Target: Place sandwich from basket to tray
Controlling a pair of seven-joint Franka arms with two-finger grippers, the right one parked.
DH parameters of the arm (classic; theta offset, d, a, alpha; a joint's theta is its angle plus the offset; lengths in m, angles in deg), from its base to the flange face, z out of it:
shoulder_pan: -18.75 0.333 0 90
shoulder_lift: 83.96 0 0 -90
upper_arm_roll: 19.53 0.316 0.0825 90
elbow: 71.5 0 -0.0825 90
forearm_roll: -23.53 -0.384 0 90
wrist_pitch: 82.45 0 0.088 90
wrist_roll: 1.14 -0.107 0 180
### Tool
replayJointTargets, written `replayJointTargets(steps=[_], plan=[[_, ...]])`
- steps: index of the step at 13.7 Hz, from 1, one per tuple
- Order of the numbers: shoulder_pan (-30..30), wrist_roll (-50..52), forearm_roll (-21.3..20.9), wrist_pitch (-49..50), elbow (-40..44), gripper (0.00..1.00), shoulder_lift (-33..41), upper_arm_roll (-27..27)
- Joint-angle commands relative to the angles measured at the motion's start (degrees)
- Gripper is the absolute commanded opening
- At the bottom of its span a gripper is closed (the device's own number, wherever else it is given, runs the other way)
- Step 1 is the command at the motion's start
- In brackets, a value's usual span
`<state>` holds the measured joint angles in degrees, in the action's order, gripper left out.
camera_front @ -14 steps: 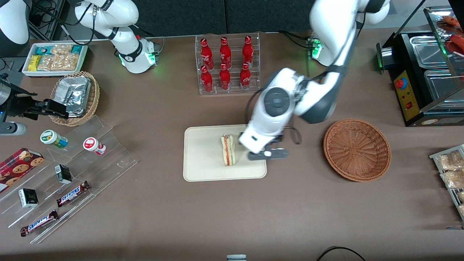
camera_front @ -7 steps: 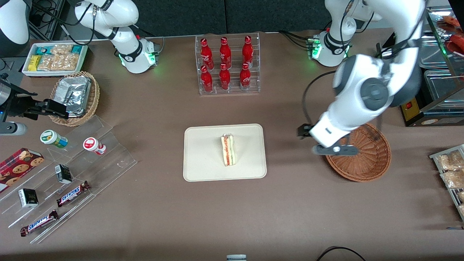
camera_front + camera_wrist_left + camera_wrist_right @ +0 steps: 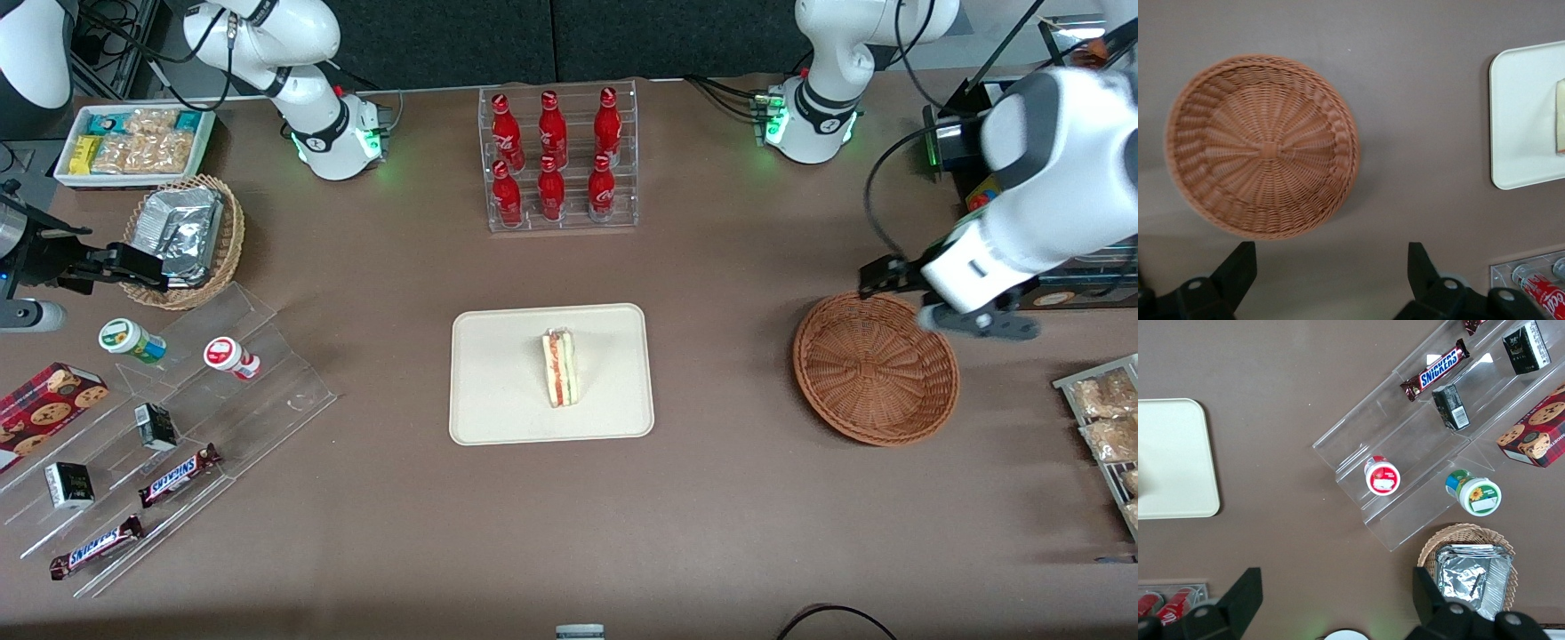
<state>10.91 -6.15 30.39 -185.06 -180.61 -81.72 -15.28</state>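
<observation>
The sandwich [image 3: 560, 368] stands on its edge on the cream tray [image 3: 498, 391], near the tray's middle. The reddish-brown basket [image 3: 876, 367] sits empty toward the working arm's end of the table. My left gripper [image 3: 978, 322] hangs high above the table beside the basket's rim, a little farther from the front camera than the basket. In the left wrist view the gripper [image 3: 1330, 255] is open with only bare table between its fingers. That view also shows the empty basket [image 3: 1263, 147], a corner of the tray [image 3: 1525, 120] and an edge of the sandwich [image 3: 1560, 117].
A clear rack of red bottles [image 3: 558, 160] stands farther from the front camera than the tray. A black appliance [image 3: 1022, 204] and a rack of snack packets [image 3: 1102, 427] flank the basket. Acrylic shelves [image 3: 178, 427] and a tan basket of foil packets [image 3: 182, 236] lie toward the parked arm's end.
My gripper left the tray, passed over the basket and now hangs near the black appliance. The sandwich stays where it was on the tray.
</observation>
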Motion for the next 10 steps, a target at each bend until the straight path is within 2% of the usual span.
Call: replayJointTargets(steps=[1,3,10], plan=[[0.3,2.2,-1.8,3.6,0.6,1.0,5.3,-0.7],[0.1,5.4,-5.2,9.1,5.0,1.0,5.1,-1.1],[-0.2,8.3,-5.3,12.6,8.9,1.0,4.4,-1.2]])
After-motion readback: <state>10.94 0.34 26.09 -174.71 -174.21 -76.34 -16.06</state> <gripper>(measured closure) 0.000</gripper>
